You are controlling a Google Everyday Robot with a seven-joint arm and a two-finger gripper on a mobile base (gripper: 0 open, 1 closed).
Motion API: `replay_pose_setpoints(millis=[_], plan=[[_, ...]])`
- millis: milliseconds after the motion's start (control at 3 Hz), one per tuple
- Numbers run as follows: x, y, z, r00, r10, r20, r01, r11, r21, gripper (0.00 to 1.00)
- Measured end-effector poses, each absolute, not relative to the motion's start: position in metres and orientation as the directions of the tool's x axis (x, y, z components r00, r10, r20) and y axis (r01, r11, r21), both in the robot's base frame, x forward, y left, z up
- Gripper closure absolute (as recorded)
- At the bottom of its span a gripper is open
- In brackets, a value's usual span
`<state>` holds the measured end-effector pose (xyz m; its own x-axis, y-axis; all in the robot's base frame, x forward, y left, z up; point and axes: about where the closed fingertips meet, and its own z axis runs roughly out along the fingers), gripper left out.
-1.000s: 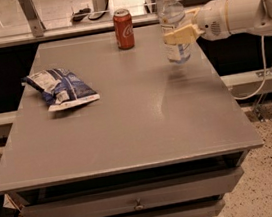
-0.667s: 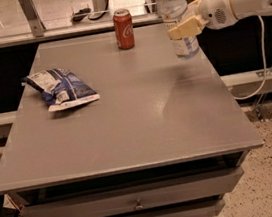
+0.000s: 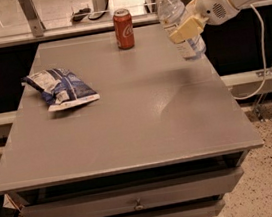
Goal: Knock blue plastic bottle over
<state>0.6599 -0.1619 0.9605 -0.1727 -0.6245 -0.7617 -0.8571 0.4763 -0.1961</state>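
Observation:
The blue plastic bottle (image 3: 173, 10) is clear with a white cap and a white label. It is near the table's far right edge, tilted with its cap leaning left, and its base seems just off the grey tabletop (image 3: 142, 114). My gripper (image 3: 185, 25) reaches in from the upper right on a white arm. Its pale yellow fingers (image 3: 184, 31) are closed around the bottle's middle.
A red soda can (image 3: 124, 29) stands upright at the far edge, left of the bottle. A blue-and-white chip bag (image 3: 62, 88) lies on the left side. The table has drawers (image 3: 137, 204) below. A cable (image 3: 262, 57) hangs at the right over speckled floor.
The bottle was held upright just above the table in the closed gripper. It is now tilted, cap to the left, and the gripper and arm have shifted slightly with it.

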Motion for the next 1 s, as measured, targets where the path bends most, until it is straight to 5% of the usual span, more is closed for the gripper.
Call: replay_pose_setpoints(millis=[1000], plan=[[0.646, -0.151, 0.916, -0.277, -0.763, -0.585, -0.915, 0.395, -0.083, 1.00]])
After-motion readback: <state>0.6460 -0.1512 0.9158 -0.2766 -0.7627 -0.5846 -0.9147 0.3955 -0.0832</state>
